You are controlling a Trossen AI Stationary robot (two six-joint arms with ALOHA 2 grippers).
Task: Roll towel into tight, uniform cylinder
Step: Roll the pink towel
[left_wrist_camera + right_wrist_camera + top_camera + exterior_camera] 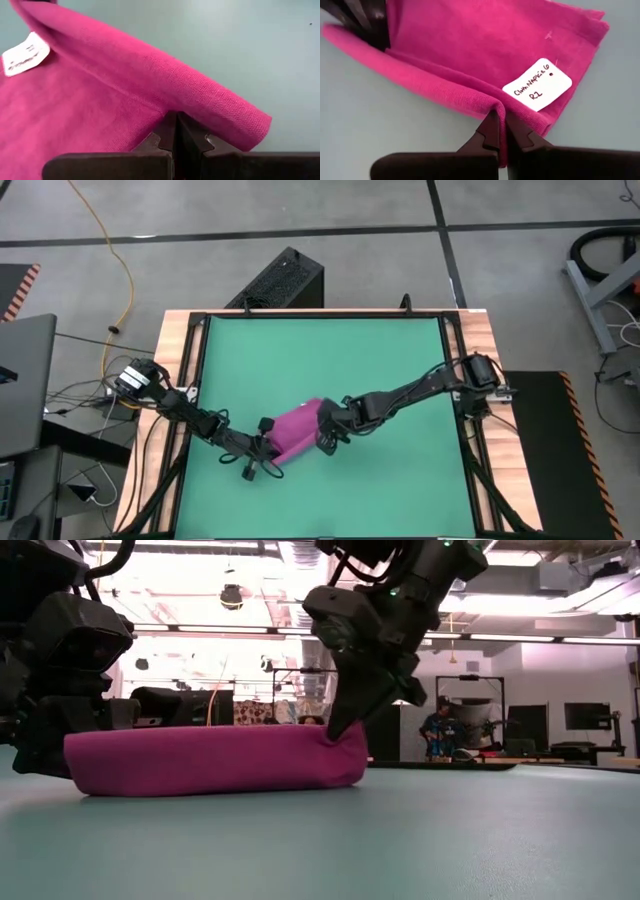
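On mat (400, 360), hand-pinched towel (295, 430).

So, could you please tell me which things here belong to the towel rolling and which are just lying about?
Job:
- magenta-pink soft cloth towel
- left tool
- right tool
- green mat

Lying about:
- yellow cable
- black perforated box

The towel (470, 45) is matt woven cloth, its white tag (537, 85) paper-like; beneath the claws, the mat (330, 360) is smooth and matt.
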